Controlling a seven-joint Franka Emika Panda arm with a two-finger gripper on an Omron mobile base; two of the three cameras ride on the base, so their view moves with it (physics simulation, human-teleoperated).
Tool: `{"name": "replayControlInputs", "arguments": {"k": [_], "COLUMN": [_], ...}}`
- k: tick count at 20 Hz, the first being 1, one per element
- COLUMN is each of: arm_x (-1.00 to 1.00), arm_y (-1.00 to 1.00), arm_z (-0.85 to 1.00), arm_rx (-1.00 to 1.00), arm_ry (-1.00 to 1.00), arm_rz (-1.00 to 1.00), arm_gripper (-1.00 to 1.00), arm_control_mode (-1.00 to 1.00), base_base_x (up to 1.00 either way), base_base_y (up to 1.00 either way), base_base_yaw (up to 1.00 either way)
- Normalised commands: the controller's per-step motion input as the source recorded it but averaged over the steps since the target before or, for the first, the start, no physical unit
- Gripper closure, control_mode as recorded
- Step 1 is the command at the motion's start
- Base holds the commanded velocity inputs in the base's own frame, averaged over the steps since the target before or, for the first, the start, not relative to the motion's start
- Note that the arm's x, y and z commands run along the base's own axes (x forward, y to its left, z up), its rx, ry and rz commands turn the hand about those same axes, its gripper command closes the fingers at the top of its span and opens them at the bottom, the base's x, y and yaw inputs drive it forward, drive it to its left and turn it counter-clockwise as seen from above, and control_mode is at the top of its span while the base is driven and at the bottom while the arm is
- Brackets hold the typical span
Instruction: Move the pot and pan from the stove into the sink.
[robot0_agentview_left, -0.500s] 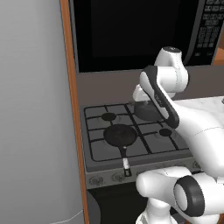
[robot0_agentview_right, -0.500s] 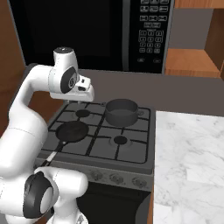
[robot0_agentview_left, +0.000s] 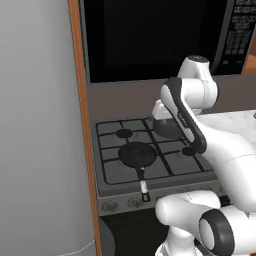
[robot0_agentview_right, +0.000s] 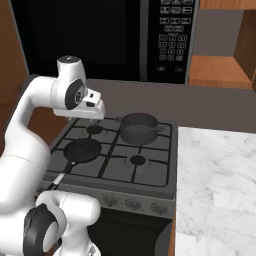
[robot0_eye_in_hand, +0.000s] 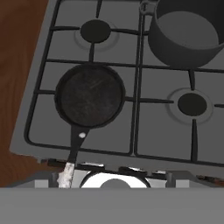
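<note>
Kitchen scene with a grey gas stove (robot0_agentview_right: 150, 172) mid-frame in both base views, a dark microwave (robot0_agentview_right: 100, 35) with its keypad above it, and white marble counter (robot0_agentview_right: 215, 175) filling the lower right of the right base view. A wood strip (robot0_agentview_left: 82, 125) and a big grey panel (robot0_agentview_left: 35, 125) take up the left of the left base view.

Counts: four burners, one pot, one pan. Three knobs (robot0_agentview_right: 132, 203) are visible along the front in the right base view.

One short grey pot (robot0_agentview_right: 138, 127) sits on the back right burner, upper right of the hand view (robot0_eye_in_hand: 186, 37), and it looks empty. One flat black frying pan (robot0_eye_in_hand: 89, 96) is on the front left burner, left of center in the hand view, also with nothing in it. Its thin handle (robot0_eye_in_hand: 72, 155) points to the stove's front edge, silver band near the tip. Pot and pan are well apart.

White arm hangs over the back of the stove, hand (robot0_agentview_right: 87, 107) just left of the pot in the right base view. Can't tell whether the fingers are spread or closed.
</note>
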Motion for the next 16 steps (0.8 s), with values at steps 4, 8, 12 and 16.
{"name": "replayControlInputs", "arguments": {"k": [4,8,12,16], "arm_x": [-0.32,-0.34,-0.16,-0.01], "arm_y": [0.11,0.15,0.26,0.44], "arm_z": [-0.07,-0.12,-0.14,-0.14], "arm_rx": [0.00,0.00,0.00,0.00], "arm_ry": [0.00,0.00,0.00,0.00], "arm_rz": [0.00,0.00,0.00,0.00], "arm_gripper": [-1.00,-1.00,-1.00,-1.00], "arm_control_mode": [-1.00,-1.00,-1.00,-1.00], "base_base_x": [0.00,0.00,0.00,0.00], "base_base_y": [0.00,0.00,0.00,0.00], "base_base_yaw": [0.00,0.00,0.00,0.00]}}
